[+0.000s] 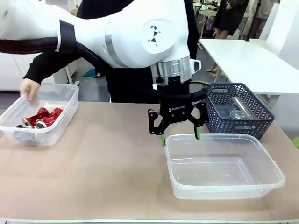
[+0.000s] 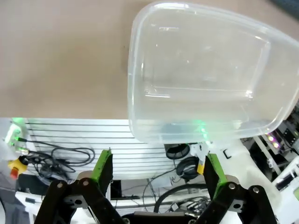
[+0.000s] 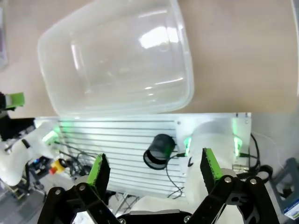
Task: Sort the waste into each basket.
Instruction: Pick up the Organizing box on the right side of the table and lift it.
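Near tub (image 1: 224,169): empty, long axis left to right, its near rim close to the near edge of the table (image 1: 112,168). Bare tabletop lies open to its left.

Left claw (image 1: 180,136): jaws spread wide, nothing between them, pads pointing down over the tub's far-left corner. Whether they touch the rim cannot be told.

Right claw (image 3: 153,158): jaws spread wide, empty, off to the right of the same tub.

Mesh basket (image 1: 236,123): just behind the tub's far-right corner, with clear bottles (image 1: 238,109) lying inside.

Far tub (image 1: 60,128): at the left edge, well apart. It holds red cans (image 1: 44,117) lying on their sides, long axes diagonal. A person's hand (image 1: 29,88) rests at its far rim.
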Motion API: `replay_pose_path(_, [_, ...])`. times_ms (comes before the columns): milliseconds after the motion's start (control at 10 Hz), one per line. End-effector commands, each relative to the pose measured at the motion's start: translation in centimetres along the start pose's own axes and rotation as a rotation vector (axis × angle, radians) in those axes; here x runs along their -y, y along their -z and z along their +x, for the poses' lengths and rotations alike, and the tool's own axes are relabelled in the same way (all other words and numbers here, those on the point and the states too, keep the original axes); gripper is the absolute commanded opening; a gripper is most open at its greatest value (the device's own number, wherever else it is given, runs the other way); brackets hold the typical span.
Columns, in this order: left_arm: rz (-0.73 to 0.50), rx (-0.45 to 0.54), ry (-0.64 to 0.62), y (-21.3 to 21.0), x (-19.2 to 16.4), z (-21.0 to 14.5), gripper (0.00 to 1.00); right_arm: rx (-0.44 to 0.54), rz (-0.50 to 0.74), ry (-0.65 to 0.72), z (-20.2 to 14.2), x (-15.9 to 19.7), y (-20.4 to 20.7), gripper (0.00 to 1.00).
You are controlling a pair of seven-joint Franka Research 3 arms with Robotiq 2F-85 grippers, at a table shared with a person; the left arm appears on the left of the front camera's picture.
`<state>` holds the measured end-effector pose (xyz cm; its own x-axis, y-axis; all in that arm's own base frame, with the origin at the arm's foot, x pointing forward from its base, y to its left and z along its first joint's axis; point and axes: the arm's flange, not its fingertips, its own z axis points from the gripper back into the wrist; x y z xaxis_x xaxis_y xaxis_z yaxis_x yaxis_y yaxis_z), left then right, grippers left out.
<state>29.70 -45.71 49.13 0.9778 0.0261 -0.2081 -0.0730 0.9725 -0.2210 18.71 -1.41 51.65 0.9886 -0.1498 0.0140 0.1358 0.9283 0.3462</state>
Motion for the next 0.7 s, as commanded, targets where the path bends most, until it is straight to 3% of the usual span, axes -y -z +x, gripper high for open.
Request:
replay_pose_path(0, [-0.031, 0.015, 0.031, -1.3, -0.9, -1.7, 1.00, 0.008, -0.001, -0.002, -0.1, -0.6, 0.0, 1.00])
replay_pose_path(100, [0.000, 0.000, 0.000, 0.0, 0.0, 0.0, 1.00, 0.000, 0.000, 0.000, 0.0, 0.0, 0.0, 1.00])
replay_pose_path(200, [0.051, 0.062, -0.027, 1.5, -0.5, 0.2, 1.00, -0.052, -0.075, -0.014, 1.4, -0.5, 3.2, 1.00])
replay_pose_path(300, [0.060, 0.053, -0.036, 3.1, -1.1, 0.6, 1.00, -0.098, -0.114, -0.026, 2.2, -0.5, 6.5, 1.00])
replay_pose_path(600, [0.095, 0.065, -0.042, 6.5, -1.7, 2.3, 1.00, -0.112, -0.206, -0.038, 3.0, 0.8, 14.4, 1.00])
